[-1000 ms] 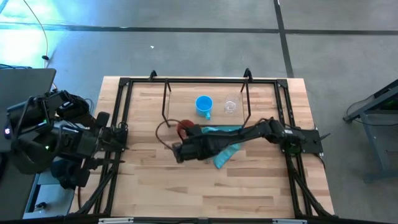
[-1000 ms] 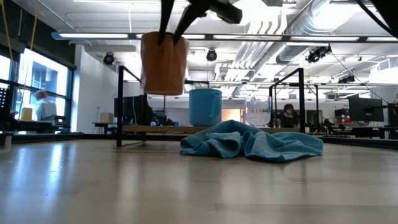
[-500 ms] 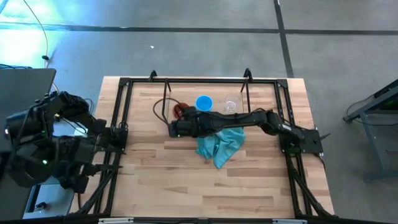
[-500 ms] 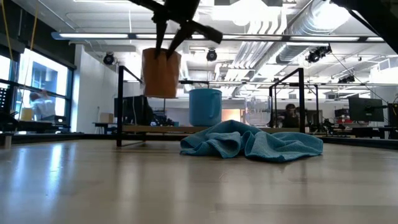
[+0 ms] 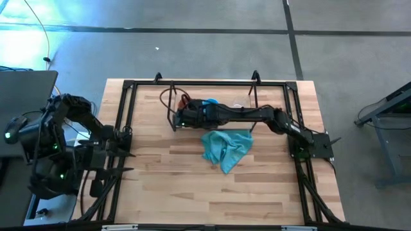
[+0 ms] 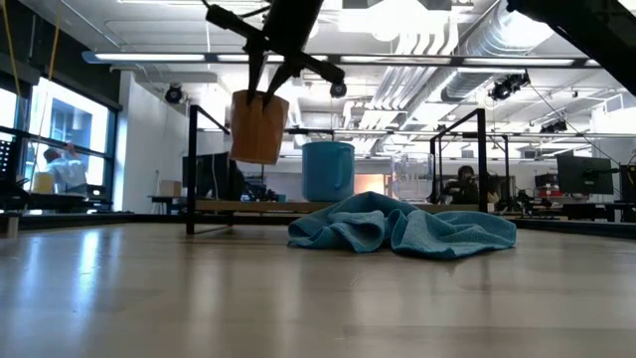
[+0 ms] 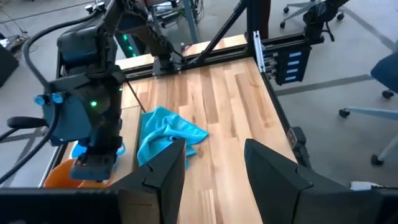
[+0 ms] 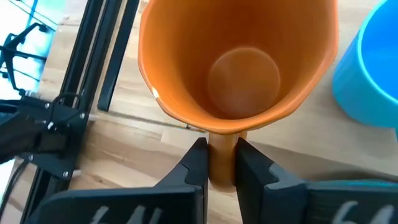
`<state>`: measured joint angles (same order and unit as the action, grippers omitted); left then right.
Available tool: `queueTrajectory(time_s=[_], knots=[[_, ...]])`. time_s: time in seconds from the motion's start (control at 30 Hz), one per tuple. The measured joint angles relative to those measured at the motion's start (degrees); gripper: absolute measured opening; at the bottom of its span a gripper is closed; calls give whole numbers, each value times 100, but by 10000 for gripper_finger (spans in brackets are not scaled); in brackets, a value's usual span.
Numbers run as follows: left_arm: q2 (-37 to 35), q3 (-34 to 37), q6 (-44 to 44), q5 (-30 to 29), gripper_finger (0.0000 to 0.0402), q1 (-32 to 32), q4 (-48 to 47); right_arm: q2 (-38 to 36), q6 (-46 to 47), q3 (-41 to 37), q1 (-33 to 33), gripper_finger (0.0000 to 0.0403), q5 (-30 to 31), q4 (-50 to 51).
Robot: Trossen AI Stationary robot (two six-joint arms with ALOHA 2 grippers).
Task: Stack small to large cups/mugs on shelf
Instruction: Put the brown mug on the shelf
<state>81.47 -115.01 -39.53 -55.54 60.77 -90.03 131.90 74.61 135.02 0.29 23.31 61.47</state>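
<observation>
The orange-brown mug (image 6: 258, 126) hangs under my right gripper (image 8: 221, 163), which is shut on it. It is above the left part of the shelf (image 6: 214, 206), mouth up, clear of the wood. In the high view the mug (image 5: 184, 102) shows beside the outstretched right arm. The blue mug (image 6: 328, 171) stands upright on the shelf to its right, and also shows in the right wrist view (image 8: 373, 68). The clear glass cup (image 6: 410, 177) stands farther right. My left gripper (image 7: 214, 171) is open at the table's left edge, touching nothing. My right gripper pinches the orange-brown mug's handle (image 8: 221, 149) between its two fingers, just under the rim. The fingers (image 6: 270, 85) come from above, pointing down along the mug's side. The mug hangs below them, lifted clear and slightly tilted.
A crumpled teal cloth (image 5: 225, 147) lies on the table in front of the shelf and the right arm. The shelf's black posts and top rail (image 5: 212, 83) stand around the mugs. Black frame rails (image 5: 125, 128) run along the table's left and right sides.
My right gripper, shut on the orange-brown mug, has carried it from above the table in front of the shelf toward the far edge. It now hangs over the shelf's left part, left of the blue mug. The right arm has moved away from over the cloth.
</observation>
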Motion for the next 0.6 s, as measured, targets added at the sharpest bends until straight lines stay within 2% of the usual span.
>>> queueTrajectory(time_s=[0.6], knots=[[-40,80,15,-301,154,0,1,56,-265,-9,-383,21,-584,-113]])
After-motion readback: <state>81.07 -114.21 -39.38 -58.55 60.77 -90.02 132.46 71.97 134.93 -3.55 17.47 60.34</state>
